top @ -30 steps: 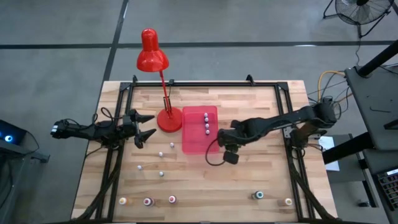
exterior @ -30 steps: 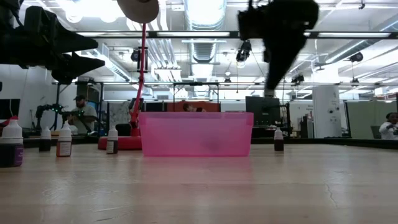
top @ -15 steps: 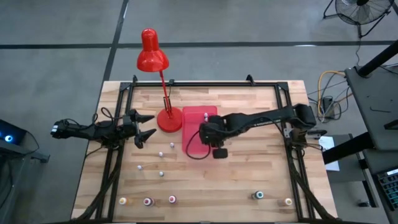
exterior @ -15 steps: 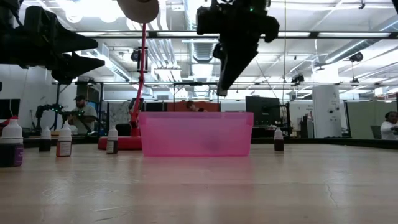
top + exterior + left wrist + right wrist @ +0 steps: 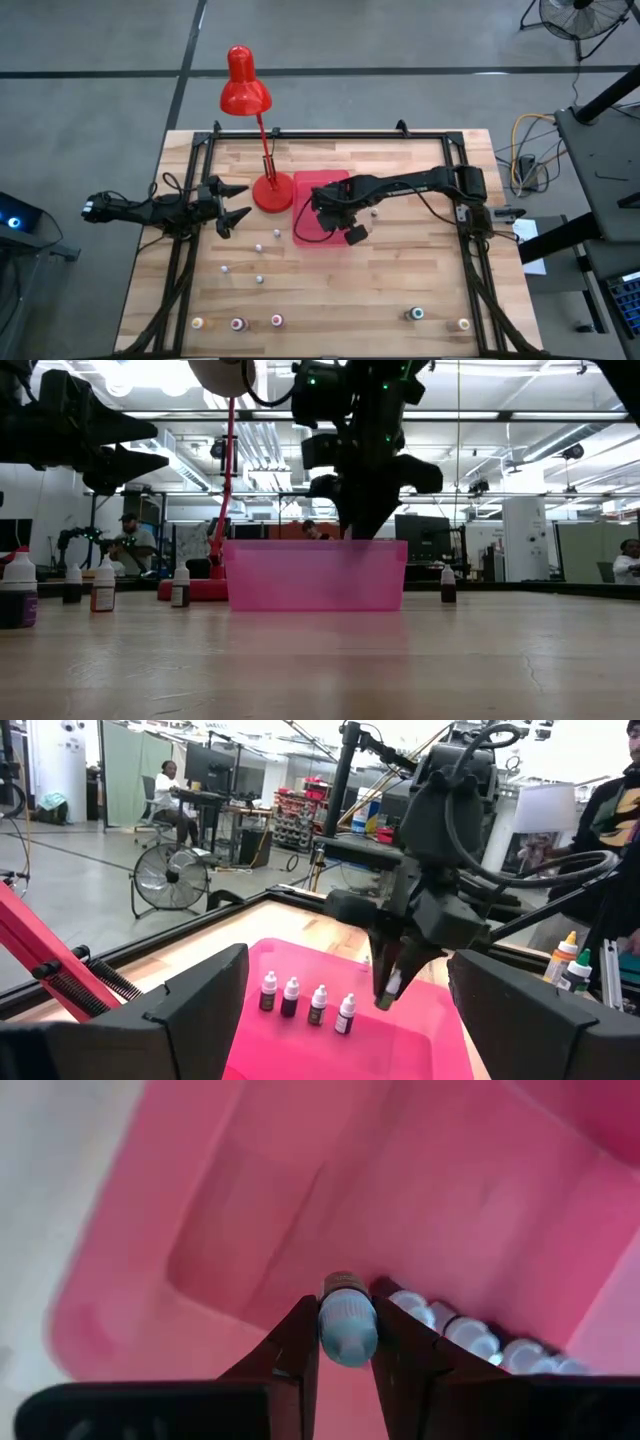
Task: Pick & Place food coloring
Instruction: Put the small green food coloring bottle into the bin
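The pink tray (image 5: 304, 228) lies mid-table beside the red lamp's base (image 5: 270, 194). Several food coloring bottles (image 5: 305, 999) stand in a row on its floor. My right gripper (image 5: 323, 206) hangs over the tray, pointing steeply down, shut on one small bottle (image 5: 347, 1323). It shows as well in the left wrist view (image 5: 388, 990) and the low view (image 5: 357, 528). Loose bottles (image 5: 258, 247) stand on the wood to the near left of the tray. My left gripper (image 5: 232, 205) waits open and level at the table's left. My right gripper pinches the small bottle between its two fingers (image 5: 298, 1342), at the upper part by the pale cap (image 5: 346, 1342). The fingers come from above, pointing steeply down. The bottle hangs about upright below the fingertips (image 5: 384, 1000), clear of the tray's floor.
More bottles stand along the near edge (image 5: 238, 323), (image 5: 414, 314), and one to the right of the tray (image 5: 374, 211). The lamp's stem (image 5: 263, 140) rises beside the tray's far left corner. Black frame rails (image 5: 470, 260) run along the table's sides.
My right gripper, staying shut on the bottle, has gone from the tray's near right corner toward the table's left, over the tray. It has sunk toward the tray's rim and rolled about its own axis. The bottle has travelled with it.
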